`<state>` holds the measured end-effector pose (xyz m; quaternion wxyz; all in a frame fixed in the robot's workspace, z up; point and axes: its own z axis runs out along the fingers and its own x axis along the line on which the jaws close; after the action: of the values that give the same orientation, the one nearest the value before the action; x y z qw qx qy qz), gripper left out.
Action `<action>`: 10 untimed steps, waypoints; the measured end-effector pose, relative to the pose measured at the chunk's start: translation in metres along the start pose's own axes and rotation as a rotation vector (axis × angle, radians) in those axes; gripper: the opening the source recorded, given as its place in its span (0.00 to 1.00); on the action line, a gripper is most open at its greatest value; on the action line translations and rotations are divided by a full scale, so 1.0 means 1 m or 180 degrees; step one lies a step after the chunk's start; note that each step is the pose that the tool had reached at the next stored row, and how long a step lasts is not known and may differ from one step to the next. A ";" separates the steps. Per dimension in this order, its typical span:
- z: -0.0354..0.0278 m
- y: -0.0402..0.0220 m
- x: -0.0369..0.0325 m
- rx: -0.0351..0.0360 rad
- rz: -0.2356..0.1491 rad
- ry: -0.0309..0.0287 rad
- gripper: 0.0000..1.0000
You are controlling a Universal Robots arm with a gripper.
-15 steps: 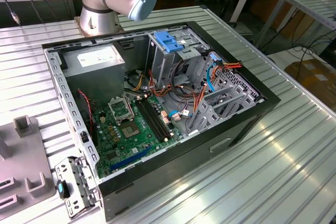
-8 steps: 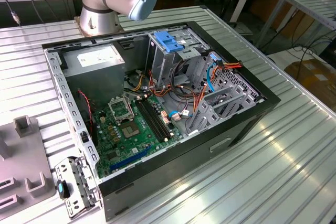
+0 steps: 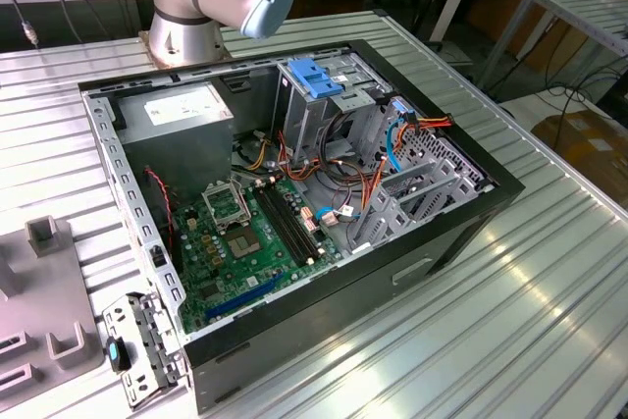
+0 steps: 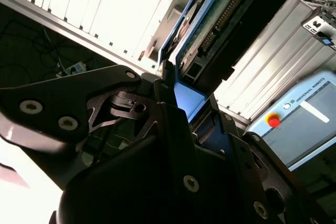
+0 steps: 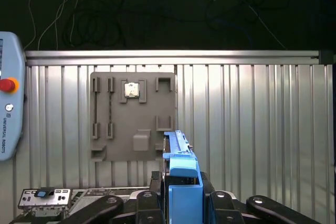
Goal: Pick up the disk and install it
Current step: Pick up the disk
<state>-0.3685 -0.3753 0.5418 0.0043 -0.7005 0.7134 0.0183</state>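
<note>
Closest in, the black jaws are clamped tight on one end of the disk (image 5: pixel 182 174). It stands edge-on in the first wrist view, with its blue side rail facing out. In the second wrist view the green circuit board (image 4: pixel 218 22) on its underside shows beside that rail. The disk is in the grip over the ribbed metal bench (image 5: pixel 252 129), not in the computer.

Beyond the disk a grey slotted plate (image 5: pixel 134 129) lies flat on the bench, and a small square chip (image 5: pixel 131 89) sits in one of its pockets. Off to one side of the plate is a pale control pendant (image 5: pixel 10 98) with a red button.

In the exterior view a small metal bracket (image 3: pixel 137 345) with a blue clip lies at the near edge of the bench, just beside the grey plate. Past it an open black computer case (image 3: pixel 412 267) takes up the middle of the bench. Its green motherboard (image 3: pixel 245 233) lies in the near half. A grey box with a white sticker (image 3: pixel 177 110) sits in a far corner of the case. Next to that box stands a metal cage with a light-blue latch (image 3: pixel 314 80), with orange and blue cables trailing from it. Behind the case, at the far edge of the bench, the arm's silver base (image 3: pixel 191 2) stands.
</note>
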 end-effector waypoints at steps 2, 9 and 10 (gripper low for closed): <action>-0.0001 -0.0026 0.0000 0.0000 0.0000 0.0000 0.37; -0.0002 -0.0121 -0.0001 0.0000 0.0000 0.0000 0.37; -0.0003 -0.0134 -0.0001 0.0000 0.0000 0.0000 0.37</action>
<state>-0.3551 -0.3755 0.5418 0.0043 -0.7005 0.7134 0.0183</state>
